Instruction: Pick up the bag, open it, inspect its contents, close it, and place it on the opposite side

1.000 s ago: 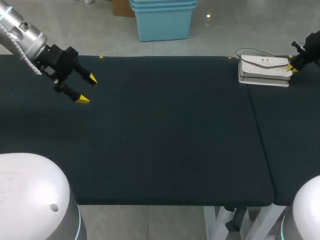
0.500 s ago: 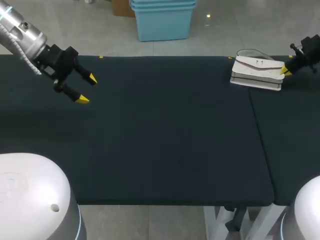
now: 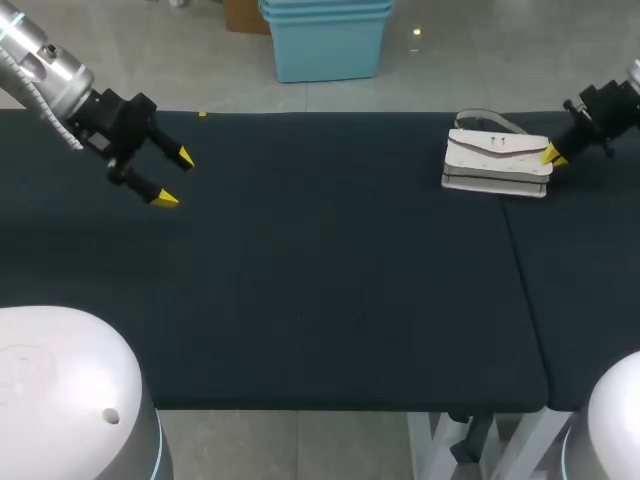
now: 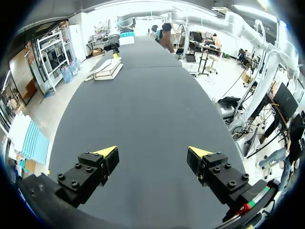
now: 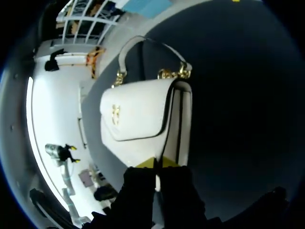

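White bag lies at the narrow-closed right end effector's nine o'clock, touching its tips; left end effector gapes wide.

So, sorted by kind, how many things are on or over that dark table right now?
Bags: 1, the white bag
Grippers: 2, the left gripper and the right gripper
Total: 3

Head camera overlooks the table; both wrist cameras share the bag.
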{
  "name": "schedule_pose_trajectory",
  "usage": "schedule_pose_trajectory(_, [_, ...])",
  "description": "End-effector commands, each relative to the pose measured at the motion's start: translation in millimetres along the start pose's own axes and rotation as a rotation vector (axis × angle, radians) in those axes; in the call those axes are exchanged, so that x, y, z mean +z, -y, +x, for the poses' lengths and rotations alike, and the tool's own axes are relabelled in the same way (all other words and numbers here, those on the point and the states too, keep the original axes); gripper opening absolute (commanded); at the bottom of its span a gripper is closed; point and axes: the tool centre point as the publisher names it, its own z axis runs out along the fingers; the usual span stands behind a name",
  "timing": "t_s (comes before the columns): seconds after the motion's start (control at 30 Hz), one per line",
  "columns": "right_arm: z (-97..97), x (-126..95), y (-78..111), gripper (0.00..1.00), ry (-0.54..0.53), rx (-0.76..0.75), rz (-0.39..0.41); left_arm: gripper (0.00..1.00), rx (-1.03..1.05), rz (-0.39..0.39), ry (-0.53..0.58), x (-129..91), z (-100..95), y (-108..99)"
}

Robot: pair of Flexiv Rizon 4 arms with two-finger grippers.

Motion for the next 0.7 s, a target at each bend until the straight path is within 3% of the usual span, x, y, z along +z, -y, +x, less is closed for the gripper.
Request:
schedule_pose_trajectory(0.03, [-2.7, -1, 4.4, 0.02, 0.011, 0.031, -0.036, 1.00, 0.001, 0.003, 0.001, 1, -0.3, -1])
schedule_pose_trajectory(0.07, [-4.3, -2, 3.2, 0.16, 0.012, 0.042, -0.044, 1.00, 0.001, 0.003, 0.001, 1, -0.3, -1])
schedule_pose_trajectory(0.1, [-9.0, -5, -2.1, 0.49, 0.028, 0.069, -0.085, 1.00, 0.001, 0.003, 0.001, 1, -0.3, -1])
schedule_pose_trajectory(0.17, [-11.0, -6, -4.8, 0.54, 0.021, 0.084, -0.100, 1.00, 0.001, 0.003, 0.001, 1, -0.3, -1])
schedule_pose_trajectory(0.27, [-12.3, -6, -8.4, 0.47, 0.018, 0.097, -0.111, 1.00, 0.001, 0.003, 0.001, 1, -0.3, -1])
schedule_pose_trajectory(0.5, [-12.1, -2, -15.3, 0.40, 0.006, 0.132, -0.156, 1.00, 0.001, 0.003, 0.001, 1, -0.3, -1])
schedule_pose_trajectory(0.6, [-10.4, -2, -16.3, 0.32, 0.001, 0.155, -0.200, 1.00, 0.001, 0.003, 0.001, 1, -0.3, -1])
schedule_pose_trajectory(0.7, [-9.4, -3, -17.0, 0.32, -0.011, 0.169, -0.221, 1.00, 0.001, 0.003, 0.001, 1, -0.3, -1])
